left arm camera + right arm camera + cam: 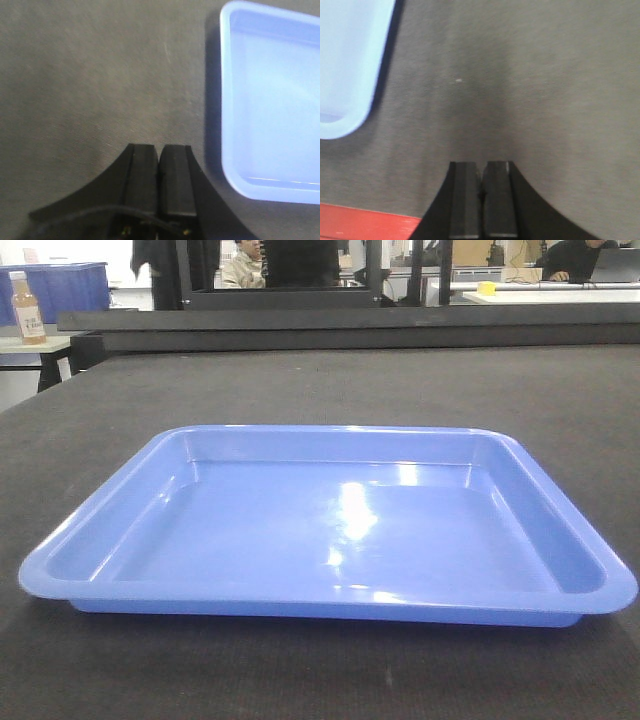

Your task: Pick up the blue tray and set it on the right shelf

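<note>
The blue tray lies between the grippers — just right of the left gripper; the right gripper stands farther off. Both are closed, empty.

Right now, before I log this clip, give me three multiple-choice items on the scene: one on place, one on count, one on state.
1. Where does the blue tray lie? A on a steel shelf; B on the dark grey table; C on the floor.
2. How many things lie in the tray? A none; B one; C three.
3. How is the left claw? A open around the rim; B shut on the rim; C shut, beside the tray.
Answers: 1 B, the grey surface shows all around it; 2 A, its bottom is bare; 3 C, it is closed over the table, clear of the rim.
</note>
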Robot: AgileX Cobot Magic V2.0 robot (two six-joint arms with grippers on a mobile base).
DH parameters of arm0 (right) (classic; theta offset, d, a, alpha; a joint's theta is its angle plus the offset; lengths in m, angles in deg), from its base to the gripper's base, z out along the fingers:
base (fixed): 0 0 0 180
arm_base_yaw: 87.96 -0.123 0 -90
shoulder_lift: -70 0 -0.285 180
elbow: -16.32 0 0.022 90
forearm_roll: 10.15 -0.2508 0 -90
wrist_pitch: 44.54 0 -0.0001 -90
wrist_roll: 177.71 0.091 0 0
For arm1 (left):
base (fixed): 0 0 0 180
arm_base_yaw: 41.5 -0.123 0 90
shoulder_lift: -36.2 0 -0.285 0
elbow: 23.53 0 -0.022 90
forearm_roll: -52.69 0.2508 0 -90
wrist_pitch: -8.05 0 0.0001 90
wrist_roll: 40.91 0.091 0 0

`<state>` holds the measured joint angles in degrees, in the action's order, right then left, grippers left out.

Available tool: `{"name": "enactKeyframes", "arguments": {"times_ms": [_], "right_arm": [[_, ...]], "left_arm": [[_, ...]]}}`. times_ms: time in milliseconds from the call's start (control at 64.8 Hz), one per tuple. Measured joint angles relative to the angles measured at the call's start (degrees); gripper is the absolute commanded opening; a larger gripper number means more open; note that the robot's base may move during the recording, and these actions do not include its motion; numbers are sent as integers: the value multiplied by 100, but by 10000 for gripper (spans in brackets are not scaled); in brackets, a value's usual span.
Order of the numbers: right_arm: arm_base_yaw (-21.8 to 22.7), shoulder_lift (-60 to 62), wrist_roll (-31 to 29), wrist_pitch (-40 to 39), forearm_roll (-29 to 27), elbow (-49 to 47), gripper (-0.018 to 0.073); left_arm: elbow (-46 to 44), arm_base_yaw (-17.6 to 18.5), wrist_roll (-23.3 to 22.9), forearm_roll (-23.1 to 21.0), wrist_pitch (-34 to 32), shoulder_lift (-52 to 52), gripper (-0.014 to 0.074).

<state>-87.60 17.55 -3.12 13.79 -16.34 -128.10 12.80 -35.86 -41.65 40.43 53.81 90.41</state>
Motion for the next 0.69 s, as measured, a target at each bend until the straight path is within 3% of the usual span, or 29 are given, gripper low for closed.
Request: {"name": "enactKeyframes", "arguments": {"times_ms": [185, 309, 401, 478, 694], "right_arm": [[0, -954, 312, 196, -288, -461, 59], [-111, -1670, 1076, 130, 92, -863, 59], [-516, -2090, 1774, 98, 561, -1130, 59], [-890, -2331, 2232, 98, 779, -1335, 59], [-1758, -3146, 2594, 266, 794, -1876, 59]], "left_arm": [[-388, 76, 0, -354, 201, 1152, -41], [-827, 474, -227, 20, 175, 1823, -41], [-1134, 924, -821, 625, 140, 2254, -41], [-1323, 1205, -1183, 856, 156, 2550, -41], [-2001, 1463, -1258, 329, 696, 3450, -41]]}}
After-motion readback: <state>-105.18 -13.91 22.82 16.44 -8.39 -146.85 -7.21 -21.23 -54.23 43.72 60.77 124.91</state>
